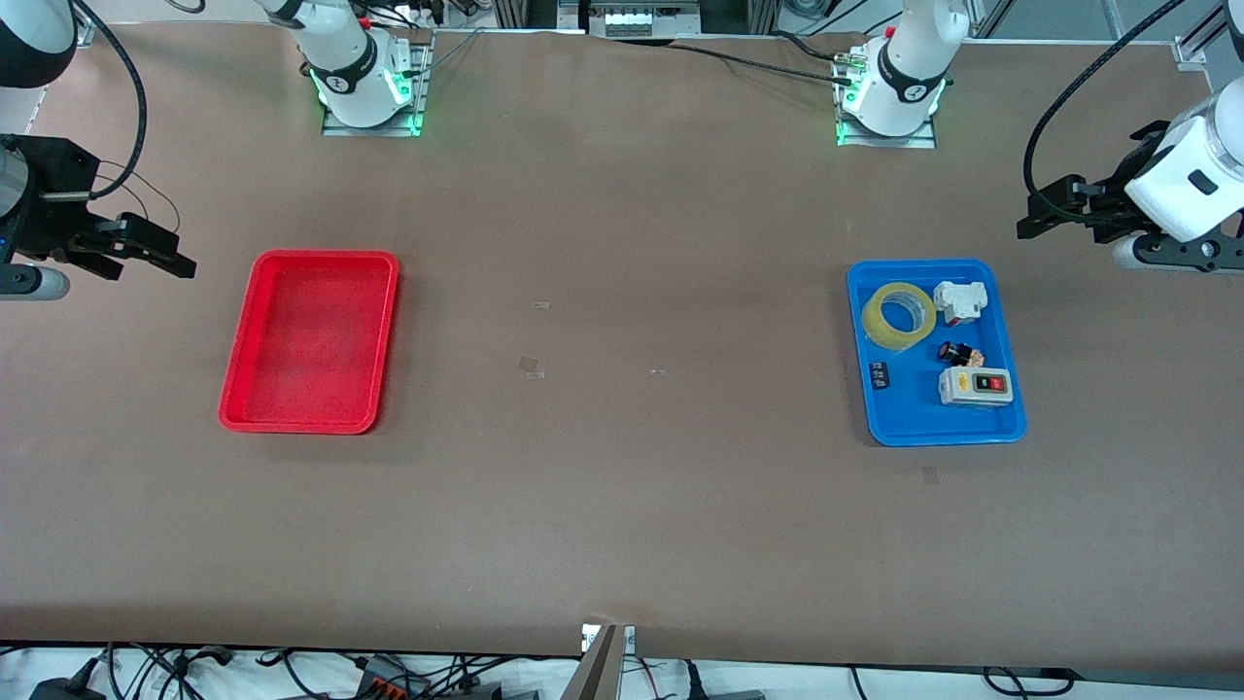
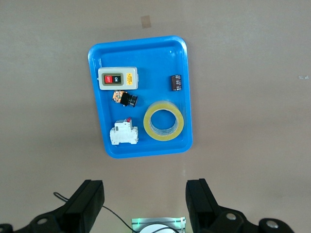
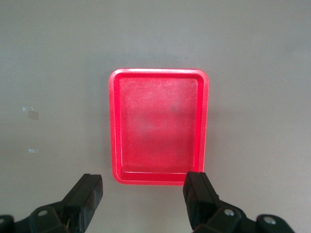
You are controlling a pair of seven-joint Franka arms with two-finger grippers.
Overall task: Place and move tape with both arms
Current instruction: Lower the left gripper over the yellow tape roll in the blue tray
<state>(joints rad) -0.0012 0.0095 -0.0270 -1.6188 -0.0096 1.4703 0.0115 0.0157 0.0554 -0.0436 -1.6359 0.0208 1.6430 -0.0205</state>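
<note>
The yellow tape [image 1: 899, 339] lies flat in a blue tray [image 1: 860, 350] toward the left arm's end of the table. It also shows in the left wrist view [image 2: 147, 121] inside the blue tray [image 2: 95, 97]. My left gripper [image 1: 1045, 209] is open and empty, high over the bare table beside the blue tray; it also shows in its wrist view [image 2: 145, 191]. My right gripper [image 1: 170, 255] is open and empty, high over the bare table beside a red tray [image 1: 239, 360]; it also shows in its wrist view [image 3: 143, 187].
The red tray [image 3: 113, 126] holds nothing and lies toward the right arm's end. In the blue tray with the tape are a white switch box [image 1: 975, 386], a white breaker [image 1: 959, 300], a small black-and-orange button [image 1: 960, 354] and a small black part [image 1: 880, 374].
</note>
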